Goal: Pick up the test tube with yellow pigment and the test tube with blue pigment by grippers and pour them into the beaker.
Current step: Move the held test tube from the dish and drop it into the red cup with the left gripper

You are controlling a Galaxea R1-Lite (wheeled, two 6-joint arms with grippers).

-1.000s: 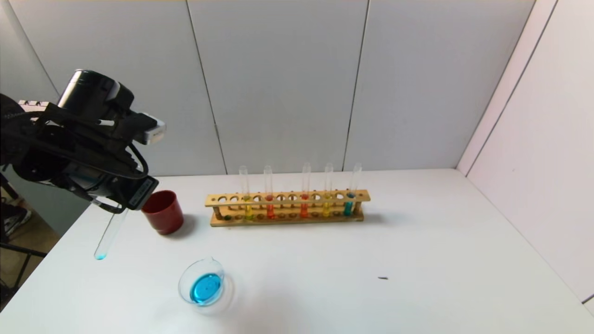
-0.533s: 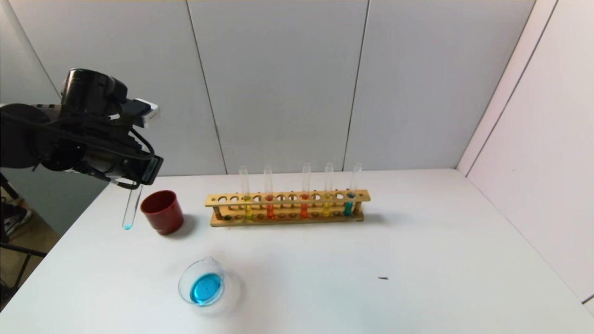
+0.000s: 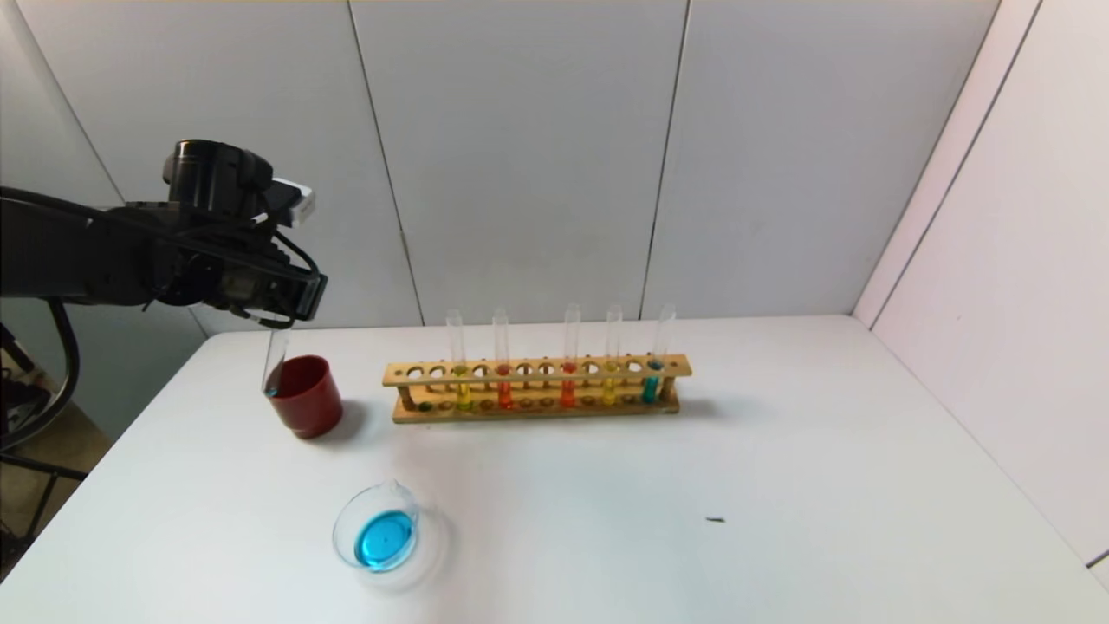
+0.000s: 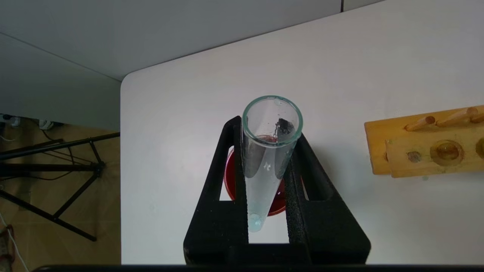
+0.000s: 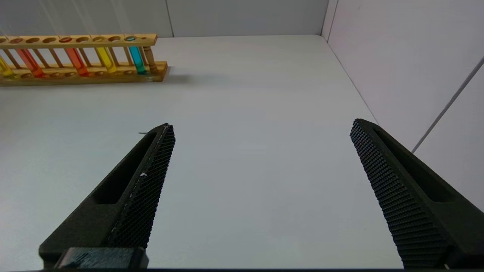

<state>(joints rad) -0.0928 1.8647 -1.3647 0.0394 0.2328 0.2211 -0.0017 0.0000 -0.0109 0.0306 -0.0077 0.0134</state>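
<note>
Blue pigment was already seen in the beaker (image 3: pixel 379 537); the emptied blue tube (image 4: pixel 266 166) was pinched by the left gripper (image 4: pixel 266 189) over the red cup (image 3: pixel 303 396); yellow remained unpoured.

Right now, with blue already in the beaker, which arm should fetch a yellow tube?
Right. The right gripper is open and empty; the left gripper is shut on the emptied clear glass test tube above the dark-red cup.

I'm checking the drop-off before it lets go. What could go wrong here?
The emptied tube, clamped in the left gripper, hangs tilted with its tip near the red cup's rim, so it could catch the rim, or tip the cup. Its last blue drop sits in the closed lower end.
</note>
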